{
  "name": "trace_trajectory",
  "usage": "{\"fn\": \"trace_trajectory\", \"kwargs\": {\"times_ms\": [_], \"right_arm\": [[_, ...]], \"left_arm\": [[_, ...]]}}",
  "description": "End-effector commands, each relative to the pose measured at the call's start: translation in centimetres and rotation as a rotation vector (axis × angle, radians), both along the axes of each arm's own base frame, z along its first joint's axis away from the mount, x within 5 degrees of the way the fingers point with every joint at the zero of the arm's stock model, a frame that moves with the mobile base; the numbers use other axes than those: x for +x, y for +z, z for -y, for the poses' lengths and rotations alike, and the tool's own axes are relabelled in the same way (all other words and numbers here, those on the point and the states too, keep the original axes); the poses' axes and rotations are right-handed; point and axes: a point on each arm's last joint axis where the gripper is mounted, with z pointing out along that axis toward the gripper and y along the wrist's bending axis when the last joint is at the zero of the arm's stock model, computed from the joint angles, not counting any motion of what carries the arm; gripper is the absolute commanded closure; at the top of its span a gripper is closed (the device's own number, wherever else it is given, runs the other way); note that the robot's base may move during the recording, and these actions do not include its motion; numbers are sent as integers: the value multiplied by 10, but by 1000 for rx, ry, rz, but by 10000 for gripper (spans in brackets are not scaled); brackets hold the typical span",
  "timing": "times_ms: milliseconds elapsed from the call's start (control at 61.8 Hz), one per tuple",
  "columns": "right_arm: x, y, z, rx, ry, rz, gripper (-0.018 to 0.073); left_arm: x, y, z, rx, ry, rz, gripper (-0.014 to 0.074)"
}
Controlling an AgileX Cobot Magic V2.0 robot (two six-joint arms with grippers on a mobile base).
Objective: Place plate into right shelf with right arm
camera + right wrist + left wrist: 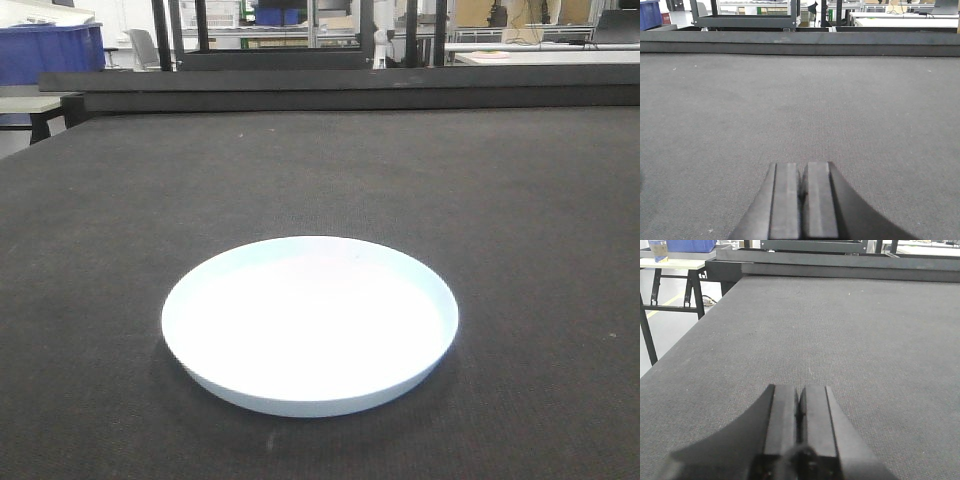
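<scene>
Front-facing view: white plate (pixel 310 325) lies flat, right way up, on the dark grey table mat (pixel 540 200), at the near middle, with nothing touching it. Left wrist view: left gripper (pixel 799 395) has its fingers pressed together with nothing between them, over the mat. Right wrist view: right gripper (pixel 803 170) is likewise closed on nothing and points toward the table's raised far rail (pixel 800 42).

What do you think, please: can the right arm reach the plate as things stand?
Probably yes: the plate lies alone on the dark mat, nothing around it. The right pincer is shut, though, and must open first.
</scene>
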Motion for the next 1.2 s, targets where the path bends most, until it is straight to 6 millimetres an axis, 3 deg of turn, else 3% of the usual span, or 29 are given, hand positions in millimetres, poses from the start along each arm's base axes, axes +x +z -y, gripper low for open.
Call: {"fn": "trace_trajectory", "kwargs": {"times_ms": [0, 486, 615, 745, 842, 988, 1085, 1182], "right_arm": [[-2, 12, 1, -20, -8, 108, 503], [-3, 20, 1, -15, -12, 198, 503], [-6, 33, 1, 13, -9, 336, 503], [-14, 61, 1, 34, -7, 440, 503], [-22, 90, 1, 31, -2, 401, 503], [-32, 142, 0, 37, 13, 198, 503], [-22, 177, -3, 48, 47, 16, 503], [2, 205, -14, 15, 153, -191, 503]], "left_arm": [[0, 5, 0, -17, -2, 84, 643], [0, 5, 0, -17, -2, 84, 643], [0, 5, 0, -17, -2, 84, 643], [0, 5, 0, -17, -2, 84, 643], [0, 5, 0, -17, -2, 84, 643], [0, 5, 0, -17, -2, 84, 643], [0, 5, 0, -17, -2, 84, 643], [0, 5, 0, -17, -2, 84, 643]]}}
